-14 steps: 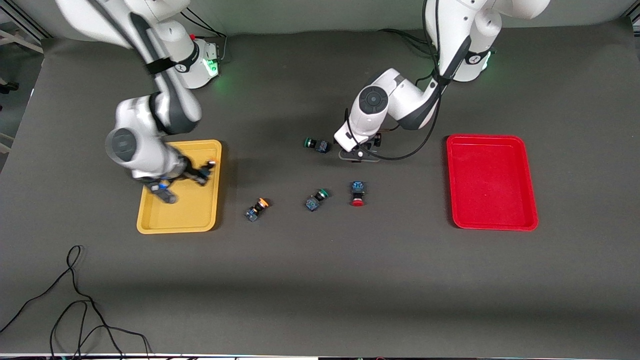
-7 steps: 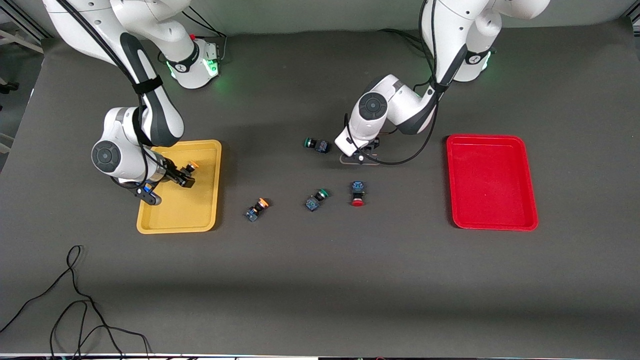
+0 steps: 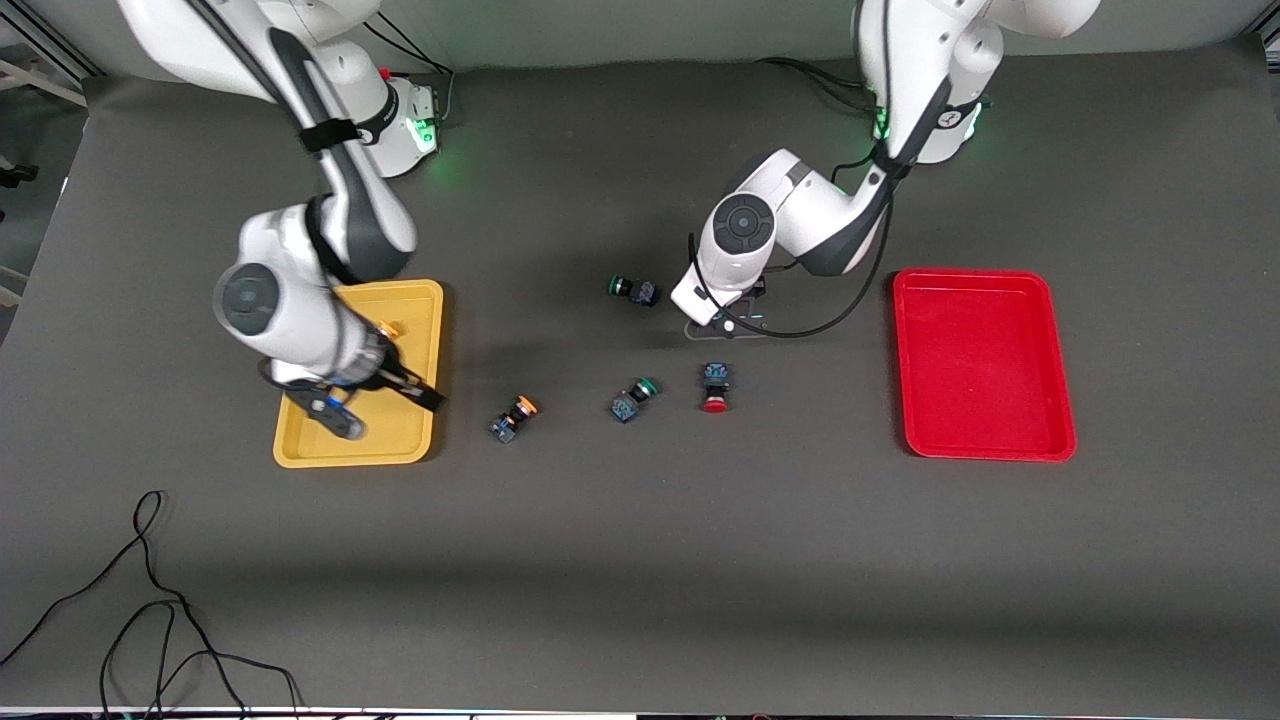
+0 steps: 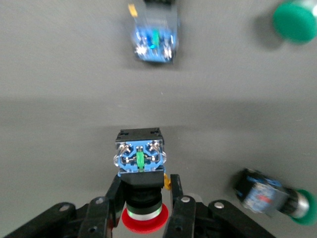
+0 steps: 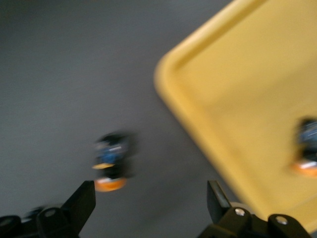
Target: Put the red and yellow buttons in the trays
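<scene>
Hanging over the yellow tray [image 3: 404,300], at its edge nearest the front camera and toward the middle of the table, the right gripper [image 3: 385,400] has its fingers spread wide with nothing between them; one yellow button [image 3: 387,328] lies in that tray, close to its rim farthest from the camera, apart from the gripper; in the right wrist view the tray's rounded corner [image 5: 171,74] and that button [image 5: 308,153] show, and the second yellow button [image 5: 112,166] lies on the dark table between the two spread fingertips [image 5: 84,198], well below them; in the front view this second button [image 3: 515,417] sits just off the tray, toward the table's middle. The left gripper [image 3: 722,318] hangs low over the centre of the table with its jaws apart; the left wrist view shows a red button [image 4: 141,188] between its fingers [image 4: 174,191], blue base toward the camera, though I cannot tell whether the pads touch it; in the front view this button is hidden under the arm. The other red button [image 3: 715,388] lies nearer the front camera than that gripper; a green button [image 3: 633,399] lies beside it, another green one [image 3: 632,290] beside the gripper. The red tray [image 3: 982,362] sits toward the left arm's end of the table, well apart from both grippers.
</scene>
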You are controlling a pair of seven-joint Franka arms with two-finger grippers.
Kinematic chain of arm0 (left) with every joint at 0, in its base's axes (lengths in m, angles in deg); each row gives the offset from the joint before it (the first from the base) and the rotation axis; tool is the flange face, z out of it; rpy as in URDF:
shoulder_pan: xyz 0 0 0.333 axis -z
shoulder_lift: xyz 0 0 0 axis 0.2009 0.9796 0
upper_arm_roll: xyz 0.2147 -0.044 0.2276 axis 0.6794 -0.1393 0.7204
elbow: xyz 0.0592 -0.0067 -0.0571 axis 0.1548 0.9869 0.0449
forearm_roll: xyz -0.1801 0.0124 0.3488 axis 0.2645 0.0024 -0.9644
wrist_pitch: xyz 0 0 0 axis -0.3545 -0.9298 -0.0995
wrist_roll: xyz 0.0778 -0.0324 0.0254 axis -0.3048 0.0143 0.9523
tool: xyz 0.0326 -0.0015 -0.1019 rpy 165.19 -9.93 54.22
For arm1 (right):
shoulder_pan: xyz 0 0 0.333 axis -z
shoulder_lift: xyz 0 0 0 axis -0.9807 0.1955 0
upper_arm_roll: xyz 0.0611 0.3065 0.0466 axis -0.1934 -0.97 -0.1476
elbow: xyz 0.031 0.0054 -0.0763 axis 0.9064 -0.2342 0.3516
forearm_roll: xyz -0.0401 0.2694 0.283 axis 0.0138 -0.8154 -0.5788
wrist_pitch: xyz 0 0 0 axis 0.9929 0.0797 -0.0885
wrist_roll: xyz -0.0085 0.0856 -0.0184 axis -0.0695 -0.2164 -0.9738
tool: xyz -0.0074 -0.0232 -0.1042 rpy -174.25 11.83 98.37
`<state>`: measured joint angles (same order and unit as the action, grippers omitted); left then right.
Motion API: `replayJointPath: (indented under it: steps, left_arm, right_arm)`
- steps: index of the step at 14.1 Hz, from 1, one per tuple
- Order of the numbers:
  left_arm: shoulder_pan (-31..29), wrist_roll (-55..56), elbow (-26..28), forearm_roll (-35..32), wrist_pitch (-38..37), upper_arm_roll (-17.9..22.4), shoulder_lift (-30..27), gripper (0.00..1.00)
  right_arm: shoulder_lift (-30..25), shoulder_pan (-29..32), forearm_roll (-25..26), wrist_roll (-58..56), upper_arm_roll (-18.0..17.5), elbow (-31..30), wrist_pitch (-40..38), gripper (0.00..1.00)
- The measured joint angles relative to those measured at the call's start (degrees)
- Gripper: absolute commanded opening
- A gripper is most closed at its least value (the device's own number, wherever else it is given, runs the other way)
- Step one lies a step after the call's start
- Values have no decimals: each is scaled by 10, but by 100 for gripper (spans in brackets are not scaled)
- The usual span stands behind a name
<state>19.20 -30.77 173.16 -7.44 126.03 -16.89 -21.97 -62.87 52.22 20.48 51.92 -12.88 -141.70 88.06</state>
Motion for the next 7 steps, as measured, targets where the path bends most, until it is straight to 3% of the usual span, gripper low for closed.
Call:
replayJointPath:
  steps: [3,5,6,7]
  left_arm:
    - [-46,-2,-28,0,-81,2,-66,3]
    - [-94,-32,-11,-3,-113,4,-104,3]
    - [-127,-65,10,-4,-120,5,-124,3]
    - [-165,-107,38,-5,-120,7,-145,3]
  right_arm:
    - [107,-9,0,67,-35,88,19,100]
    - [162,-12,0,69,-36,98,55,98]
    - [181,-12,0,69,-36,98,70,79]
    - [193,-13,0,69,-36,98,81,41]
